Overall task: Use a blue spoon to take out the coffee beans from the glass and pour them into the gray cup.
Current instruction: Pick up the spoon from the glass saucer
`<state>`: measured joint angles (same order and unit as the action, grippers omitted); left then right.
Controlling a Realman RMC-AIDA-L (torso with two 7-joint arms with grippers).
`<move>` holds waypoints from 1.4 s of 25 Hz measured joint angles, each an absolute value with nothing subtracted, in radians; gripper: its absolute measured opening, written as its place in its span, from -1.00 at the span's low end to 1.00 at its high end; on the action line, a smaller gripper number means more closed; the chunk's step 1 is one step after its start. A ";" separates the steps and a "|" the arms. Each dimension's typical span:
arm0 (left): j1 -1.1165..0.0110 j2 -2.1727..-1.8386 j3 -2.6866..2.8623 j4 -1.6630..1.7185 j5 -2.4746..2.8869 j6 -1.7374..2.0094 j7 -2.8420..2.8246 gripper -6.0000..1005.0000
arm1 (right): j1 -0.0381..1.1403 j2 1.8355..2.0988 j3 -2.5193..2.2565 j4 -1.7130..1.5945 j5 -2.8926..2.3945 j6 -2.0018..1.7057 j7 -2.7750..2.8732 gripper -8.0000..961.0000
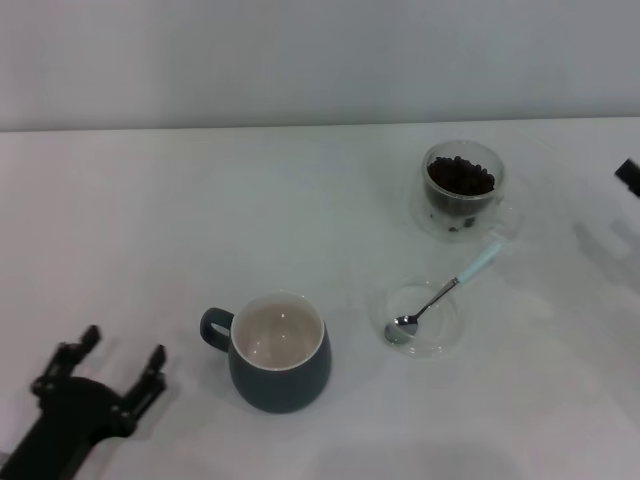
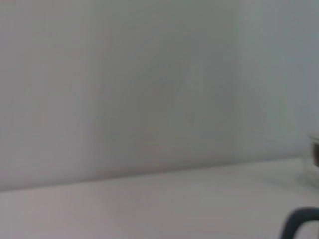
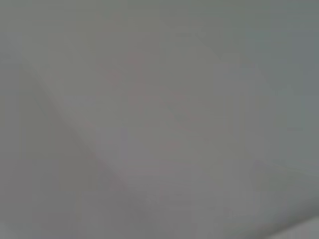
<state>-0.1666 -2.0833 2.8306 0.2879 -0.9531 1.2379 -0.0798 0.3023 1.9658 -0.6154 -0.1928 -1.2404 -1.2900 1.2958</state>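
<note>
The robot's black left gripper hangs low over the white table with its fingers spread and empty, and just to its right stands the rounded dark blue-gray mug, its cream inside bare. Farther right of that hand, the pale-blue-handled metal teaspoon lies across a flat clear glass saucer. Beyond it sits the small clear double-walled glass holding the dark coffee beans; only a black sliver of the right gripper shows, so I cannot tell its fingers.
</note>
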 joint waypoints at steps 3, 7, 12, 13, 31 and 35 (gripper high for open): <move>-0.147 -2.083 2.830 0.278 -0.991 1.298 -0.080 0.66 | 0.302 1.941 -0.709 -0.185 -1.240 -1.280 1.380 0.76; -0.122 -2.083 2.830 0.278 -1.082 1.364 -0.080 0.66 | 0.305 1.947 -0.799 -0.182 -1.240 -1.245 1.437 0.76; -0.107 -2.083 2.830 0.278 -1.174 1.430 -0.080 0.66 | 0.325 1.985 -0.871 -0.182 -1.240 -1.186 1.453 0.76; -0.107 -2.083 2.830 0.278 -1.174 1.430 -0.080 0.66 | 0.329 1.990 -0.880 -0.182 -1.240 -1.177 1.453 0.76; -0.130 -2.082 2.830 0.270 -1.193 1.485 -0.080 0.65 | 0.424 2.012 -0.909 -0.104 -1.229 -1.097 1.455 0.76; -0.136 -2.081 2.830 0.269 -1.196 1.493 -0.080 0.65 | 0.450 2.013 -0.914 -0.089 -1.228 -1.069 1.456 0.75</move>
